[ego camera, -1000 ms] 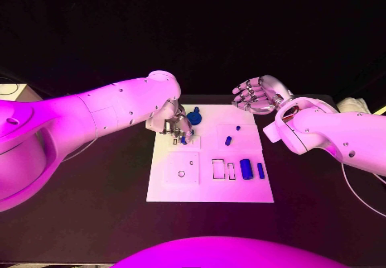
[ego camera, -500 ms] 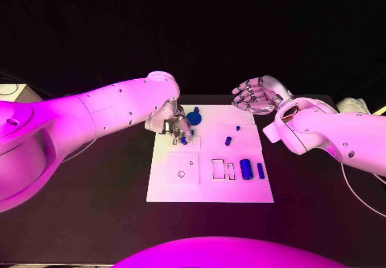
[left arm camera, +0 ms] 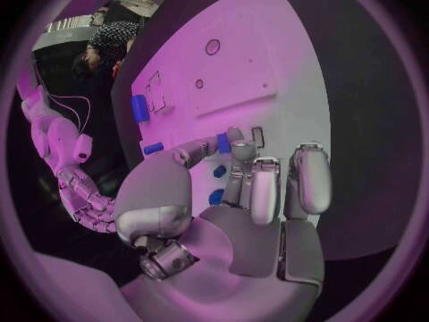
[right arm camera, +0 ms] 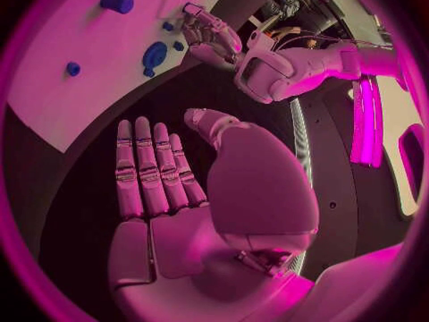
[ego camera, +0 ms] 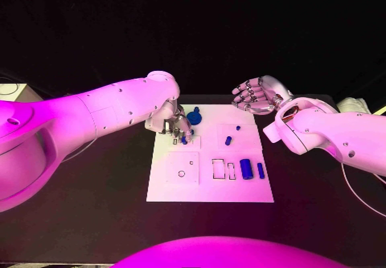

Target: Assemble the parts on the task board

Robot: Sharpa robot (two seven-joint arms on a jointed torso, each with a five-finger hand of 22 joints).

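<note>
The white task board (ego camera: pixel 209 184) lies in the middle of the black table. My left hand (ego camera: pixel 171 124) hovers over its far left corner, thumb and a finger pinching a small blue part (left arm camera: pixel 224 143) just above the board. A round blue part (ego camera: pixel 194 118) sits right beside that hand. Two small blue pegs (ego camera: pixel 228 140) (ego camera: pixel 238 128) stand further right. A thick blue cylinder (ego camera: pixel 246 168) and a slim blue bar (ego camera: pixel 260 170) lie near the board's right edge. My right hand (ego camera: pixel 256 95) is raised beyond the far right corner, fingers straight and holding nothing.
Rectangular slots (ego camera: pixel 218 168) and a raised square with small holes (ego camera: pixel 182 167) mark the board's near half. A white object (ego camera: pixel 352 104) lies at the table's far right edge. Bare black table surrounds the board.
</note>
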